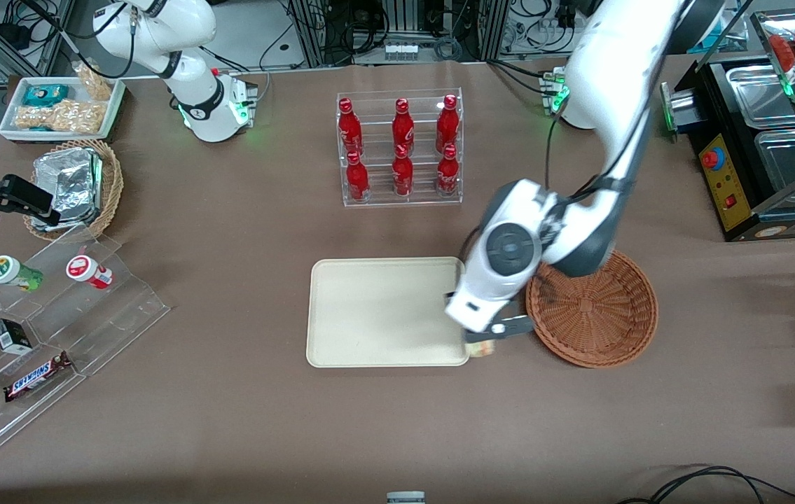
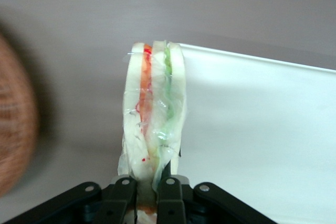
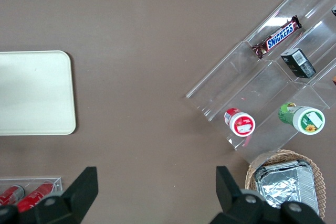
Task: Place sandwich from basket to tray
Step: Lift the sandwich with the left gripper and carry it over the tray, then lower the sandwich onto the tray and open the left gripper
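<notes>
The brown table (image 1: pixel 229 294) fills the front view, with the working arm reaching down across the right half of the frame. This view shows both task places together: the cream tray (image 1: pixel 376 311) at centre and the reddish-brown wicker basket (image 1: pixel 597 311) just beside it toward the working arm's end, its woven floor bare. The gripper (image 1: pixel 489 334) hangs over the tray's lower right corner, between tray and basket, and only a pale sliver of the sandwich (image 1: pixel 481 348) peeks out under the wrist.

The left wrist view gives what the front view hides. The two black fingers (image 2: pixel 123 198) are clamped on the sandwich (image 2: pixel 153 124), which stands on edge out of the gripper (image 2: pixel 145 199): white bread outside, an orange-red layer and a green layer within, all under crinkled clear wrap. The tray (image 2: pixel 257 129) and a blurred edge of the basket (image 2: pixel 16 129) both show past the sandwich.

The right wrist view shows only the parked arm's end: two rounded corners of the tray (image 3: pixel 37 93), a clear stepped stand (image 3: pixel 262 82) with a Snickers bar (image 3: pixel 277 36) and two capped cups, and foil packs in a lighter wicker basket (image 3: pixel 286 184). A rack of red bottles (image 1: pixel 401 148) stands in the upper middle of the front view, farther from the camera than the tray.
</notes>
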